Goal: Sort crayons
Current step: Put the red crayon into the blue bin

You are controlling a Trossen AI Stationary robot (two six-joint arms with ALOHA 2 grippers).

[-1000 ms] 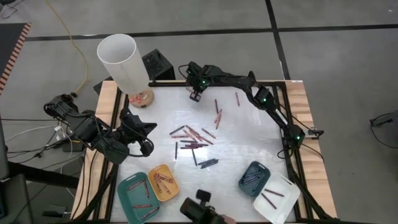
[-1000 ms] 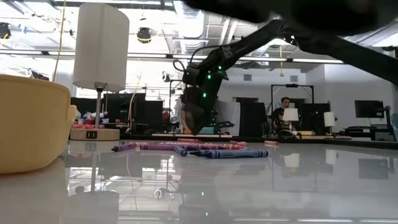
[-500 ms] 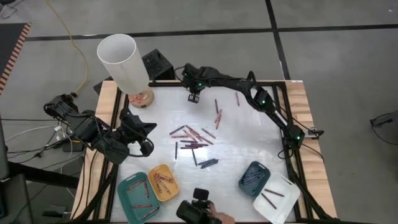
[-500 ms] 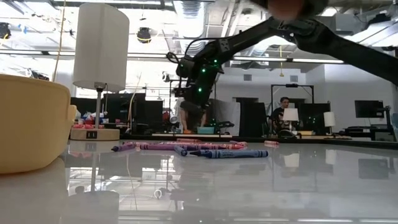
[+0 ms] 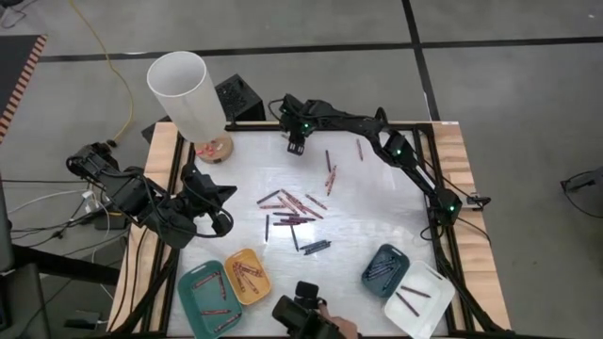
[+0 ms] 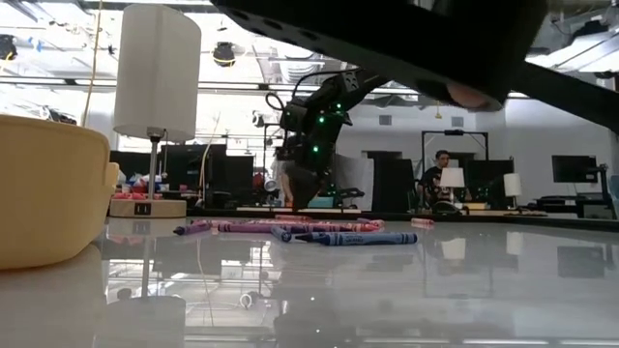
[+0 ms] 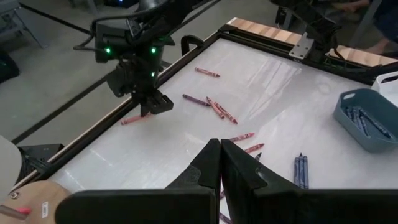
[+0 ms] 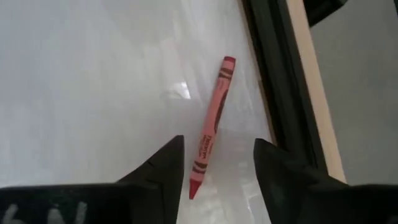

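My right gripper [image 5: 296, 148] is open, low over the table's far edge toward the left. A red crayon [image 8: 211, 127] lies flat on the white table beside the dark frame rail. Its near end lies between my two fingers [image 8: 166, 163], and I see no touch. It also shows in the left wrist view [image 7: 133, 118]. Several red, purple and dark blue crayons [image 5: 292, 212] lie loose mid-table. My left gripper [image 7: 221, 163] is shut and empty above the table's left side [image 5: 224, 209].
Teal tray [image 5: 209, 299] and yellow tray [image 5: 247, 275] stand at the near left, dark-blue tray [image 5: 384, 266] and white tray [image 5: 415, 299] at the near right, all holding crayons. A white lamp [image 5: 187, 92] stands at the far left corner. A person's hand holds a dark camera [image 5: 303, 318] at the near edge.
My right gripper has stayed over the far edge, shifting slightly toward the table's left and back, rising a little and coming down again. The dark camera at the near edge has moved about.
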